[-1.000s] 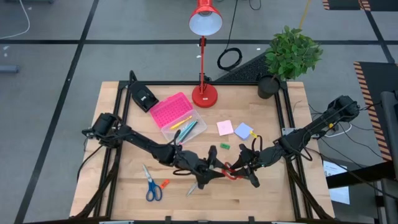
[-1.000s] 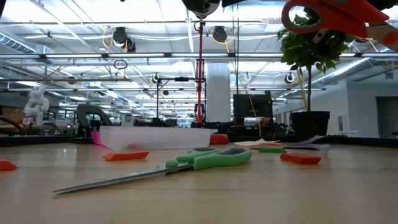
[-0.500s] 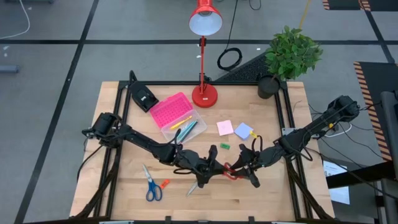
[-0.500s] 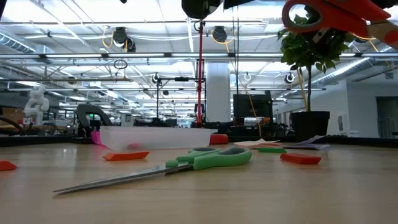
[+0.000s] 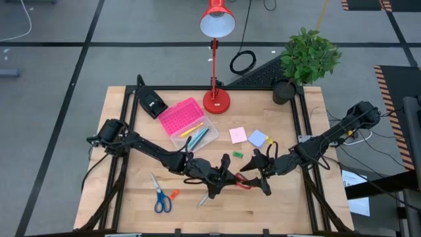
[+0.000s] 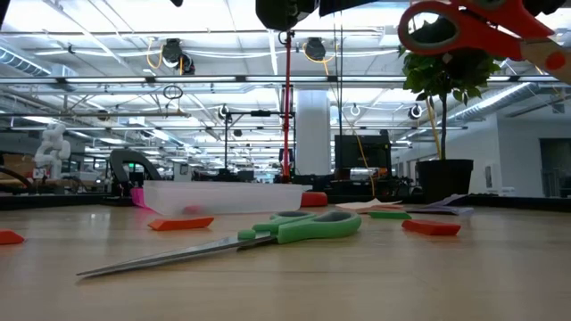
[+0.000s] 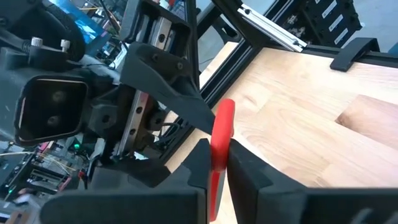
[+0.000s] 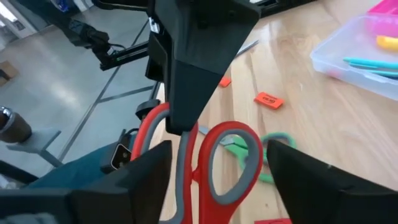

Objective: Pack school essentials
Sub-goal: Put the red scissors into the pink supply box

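Near the middle of the table's front half, you have both end effectors meeting over the red-handled scissors (image 5: pixel 243 182), which are lifted clear of the wood. Your left end effector (image 5: pixel 223 179) has its fingers pressed together on the scissors' handle end; the left wrist view shows the red piece pinched between its two dark fingers (image 7: pixel 249 174). Your right end effector (image 5: pixel 262 172) sits just beside it on the blade side, with the red loops (image 8: pixel 217 162) showing between its spread fingers; whether those fingers actually touch the handles cannot be told.

Green-handled scissors (image 5: pixel 205 195) lie flat on the table just in front of the left end effector, and the blue-handled scissors (image 5: pixel 158 195) rest toward the front left corner with an orange eraser (image 5: pixel 174 194) just beside them. A small green eraser (image 5: pixel 237 155) lies near the centre, with the pink sticky-note pad (image 5: pixel 238 135) and blue sticky-note pad (image 5: pixel 257 138) behind it. Left of the pads, the clear box (image 5: pixel 212 126) holds pens, its pink lid (image 5: pixel 179 117) open. A red desk lamp (image 5: pixel 216 100) stands at the back edge.
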`<control>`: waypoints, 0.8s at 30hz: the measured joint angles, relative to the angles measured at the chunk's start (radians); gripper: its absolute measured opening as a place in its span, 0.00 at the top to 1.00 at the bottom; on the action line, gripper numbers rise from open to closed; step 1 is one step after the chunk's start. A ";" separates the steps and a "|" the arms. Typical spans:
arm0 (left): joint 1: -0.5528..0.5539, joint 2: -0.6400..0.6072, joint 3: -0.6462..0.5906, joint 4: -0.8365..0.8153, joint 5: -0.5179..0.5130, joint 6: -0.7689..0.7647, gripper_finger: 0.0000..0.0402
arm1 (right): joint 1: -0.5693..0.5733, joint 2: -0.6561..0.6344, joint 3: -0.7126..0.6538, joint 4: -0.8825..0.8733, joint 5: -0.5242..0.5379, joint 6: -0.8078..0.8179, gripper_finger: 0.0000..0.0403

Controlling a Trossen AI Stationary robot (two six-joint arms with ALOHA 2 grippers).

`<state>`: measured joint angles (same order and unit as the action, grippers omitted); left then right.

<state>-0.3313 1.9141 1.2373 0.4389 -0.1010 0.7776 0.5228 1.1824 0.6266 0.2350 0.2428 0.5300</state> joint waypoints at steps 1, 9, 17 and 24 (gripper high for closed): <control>0.000 0.000 0.000 0.000 0.000 0.000 0.93 | 0.000 0.000 0.000 0.001 0.000 0.000 0.33; -0.004 0.000 0.000 -0.023 -0.032 0.027 0.92 | 0.001 -0.076 0.000 -0.015 0.033 0.009 0.30; -0.012 -0.023 0.000 -0.075 -0.089 0.034 0.93 | 0.065 -0.249 0.000 -0.174 0.191 0.019 0.30; -0.032 -0.139 0.000 -0.274 -0.264 -0.095 0.94 | 0.151 -0.308 0.000 -0.277 0.303 0.034 0.30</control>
<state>-0.3630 1.7755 1.2369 0.1649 -0.3647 0.6824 0.6736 0.8746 0.6262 -0.0422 0.5462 0.5636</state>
